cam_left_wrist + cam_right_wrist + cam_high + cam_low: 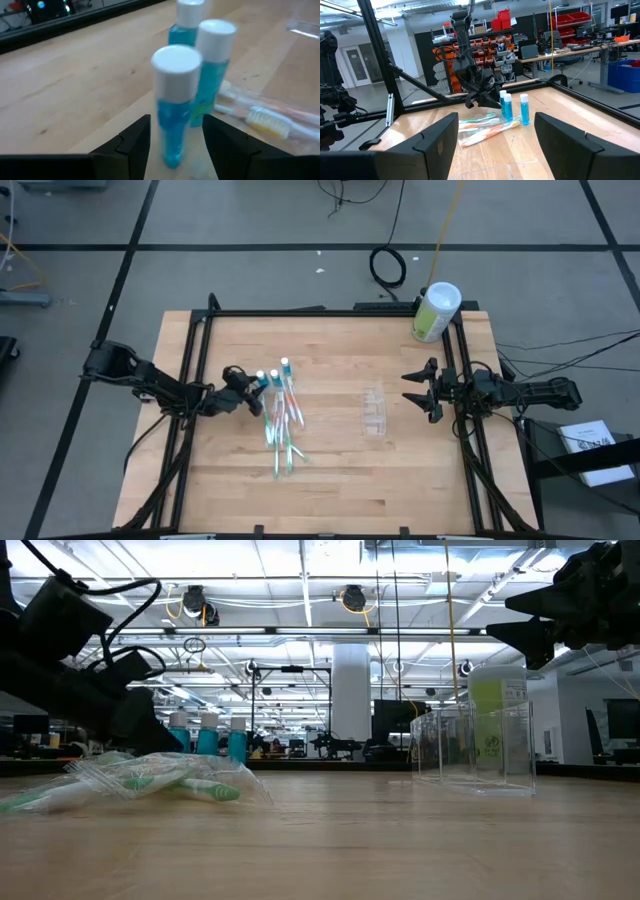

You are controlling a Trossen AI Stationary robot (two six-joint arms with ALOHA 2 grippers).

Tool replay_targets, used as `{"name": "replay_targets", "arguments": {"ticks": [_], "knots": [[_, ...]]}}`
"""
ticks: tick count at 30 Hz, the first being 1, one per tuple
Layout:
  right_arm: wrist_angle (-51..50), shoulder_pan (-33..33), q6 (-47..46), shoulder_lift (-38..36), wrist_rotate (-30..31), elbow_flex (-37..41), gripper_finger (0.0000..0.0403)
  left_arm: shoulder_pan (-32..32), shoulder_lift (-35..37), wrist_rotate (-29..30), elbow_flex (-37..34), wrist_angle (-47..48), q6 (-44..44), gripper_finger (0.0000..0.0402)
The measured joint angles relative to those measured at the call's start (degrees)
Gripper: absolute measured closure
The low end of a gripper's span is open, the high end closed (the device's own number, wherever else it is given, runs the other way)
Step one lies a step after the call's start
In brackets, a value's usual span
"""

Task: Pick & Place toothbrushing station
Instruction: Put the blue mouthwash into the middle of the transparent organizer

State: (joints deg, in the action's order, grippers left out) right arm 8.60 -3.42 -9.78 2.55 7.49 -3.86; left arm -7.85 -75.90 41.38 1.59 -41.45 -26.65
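Observation:
Three blue tubes with white caps (272,377) stand upright on the wooden table, left of centre. Beside them lie several wrapped toothbrushes (282,430) in a loose pile. My left gripper (176,145) is open and low at the tubes. Its fingers stand on either side of the nearest tube (175,100), with a narrow gap showing on each side. The clear plastic cup (373,410) rests on the table right of centre. My right gripper (408,387) hangs open just right of the cup, above the table, with nothing between its fingers.
A pale-green canister with a white lid (435,310) stands at the table's far right corner. A black frame (330,311) runs along the table's edges. Bare wood (330,490) stretches across the near half of the table.

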Motion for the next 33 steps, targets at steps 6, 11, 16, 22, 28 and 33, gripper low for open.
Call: {"name": "replay_targets", "arguments": {"ticks": [6, 11, 16, 22, 28, 33], "knots": [[0.2, 0.0, 0.0, 0.0, 0.0, 0.0, 0.0149, 1.2, 0.0, 0.5, 0.6, 0.1, 2.1, 0.0220], [0.2, 0.0, 0.0, 0.0, 0.0, 0.0, 0.0149, 3.2, 0.0, -1.5, 0.6, 0.2, 2.1, 0.0220], [0.2, 0.0, 0.0, 0.0, 0.0, 0.0, 0.0149, 3.8, 0.0, -2.8, 0.6, 1.0, 1.5, 0.0220], [0.2, 0.0, 0.0, 0.0, 0.0, 0.0, 0.0149, 3.8, 0.0, -2.9, 0.6, 0.9, 1.5, 0.0268], [0.2, 0.0, 0.0, 0.0, 0.0, 0.0, 0.0149, 3.8, 0.0, -2.9, 0.6, 0.8, 1.4, 0.0340], [0.2, 0.0, 0.0, 0.0, 0.0, 0.0, 0.0149, 3.8, 0.1, -3.2, 0.5, -1.3, 2.1, 0.0350]]}}
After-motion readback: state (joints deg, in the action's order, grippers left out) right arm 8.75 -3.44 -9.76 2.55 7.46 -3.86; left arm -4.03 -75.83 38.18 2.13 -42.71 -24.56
